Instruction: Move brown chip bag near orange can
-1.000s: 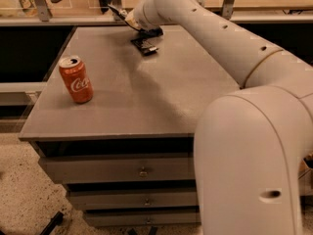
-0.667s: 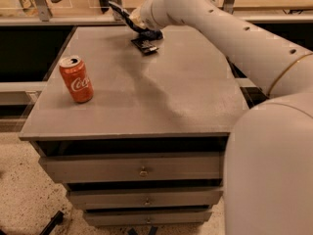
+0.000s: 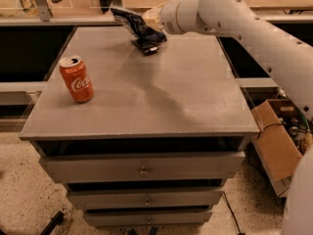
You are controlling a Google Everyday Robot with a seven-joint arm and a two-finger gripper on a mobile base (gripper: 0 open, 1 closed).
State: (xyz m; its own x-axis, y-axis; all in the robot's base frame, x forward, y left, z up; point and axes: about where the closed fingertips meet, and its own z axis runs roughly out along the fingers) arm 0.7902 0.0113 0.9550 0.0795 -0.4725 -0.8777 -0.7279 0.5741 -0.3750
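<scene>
The orange can (image 3: 76, 79) stands upright on the left side of the grey table (image 3: 146, 106). The brown chip bag (image 3: 131, 21), crumpled and shiny with dark blue and white print, hangs over the table's far edge. It sticks out to the left of my gripper (image 3: 152, 20), which is shut on the bag's right end. Just below the bag a small flat dark bar packet (image 3: 146, 46) lies on the tabletop. The bag is far from the can, behind it and to its right.
My white arm (image 3: 244, 18) reaches in from the upper right across the table's far right corner. An open cardboard box (image 3: 274, 141) sits on the floor to the right. Drawers (image 3: 142, 168) fill the cabinet front. Shelving and a ledge run behind the table.
The arm's elbow and upper links have swung off to the right, uncovering the table's right side. The gripper and the bag have moved a little to the right along the far edge.
</scene>
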